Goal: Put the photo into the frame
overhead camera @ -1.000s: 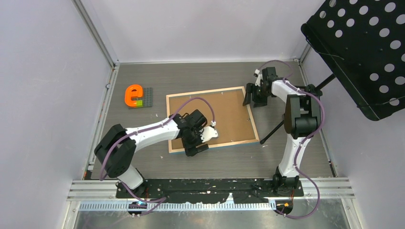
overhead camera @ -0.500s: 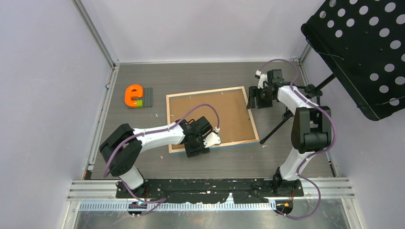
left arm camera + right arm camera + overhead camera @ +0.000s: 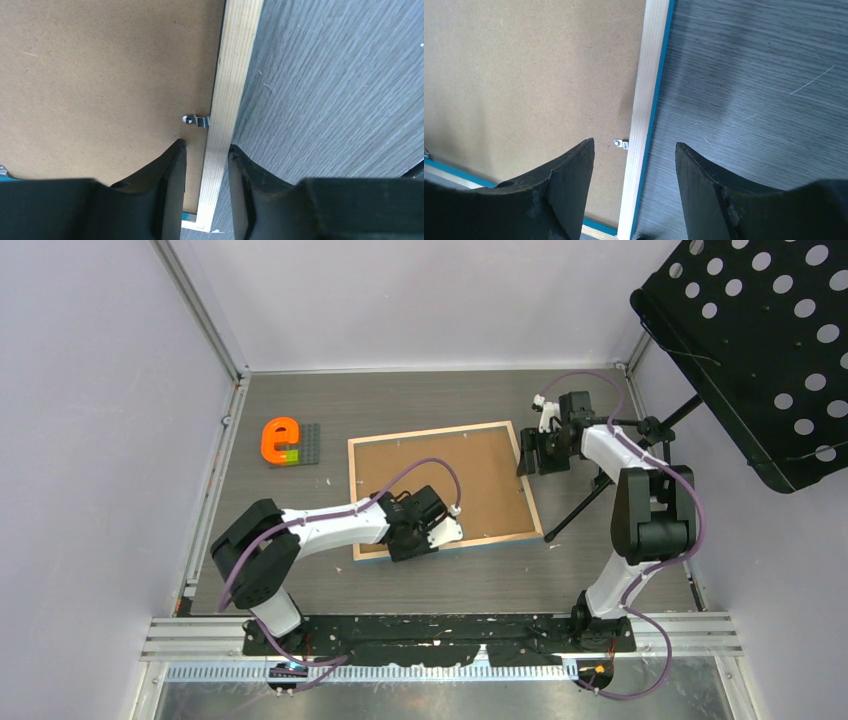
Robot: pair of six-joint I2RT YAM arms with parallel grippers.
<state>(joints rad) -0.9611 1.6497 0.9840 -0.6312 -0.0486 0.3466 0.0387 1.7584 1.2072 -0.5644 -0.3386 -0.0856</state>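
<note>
Grey wood-grain table (image 3: 300, 400) fills a white-walled booth. At its left sits an orange letter e (image 3: 280, 439) on a grey brick plate (image 3: 307, 442).

The frame (image 3: 430, 431) lies face down in the middle, pale wood side up, with the brown backing board (image 3: 470, 470) seated in it. The photo shows in no view, so whether it lies under the board cannot be told.

The left claw (image 3: 206, 147) stands partly open astride the near rail, close to a corner. One finger is over the board and the other at the rail's outer edge, and nothing is clamped yet. A small metal tab (image 3: 196, 120) sits just ahead of it.

The right claw (image 3: 634, 145) hangs wide open and empty over the right rail, above another tab (image 3: 620, 144). A black perforated stand (image 3: 760, 350) looms at far right.

The step looks like taking hold of the frame by both rails. Each claw should probably pinch wood only, clear of tabs and board edge. Any lift should stay level between the two arms so the thin frame does not twist.
</note>
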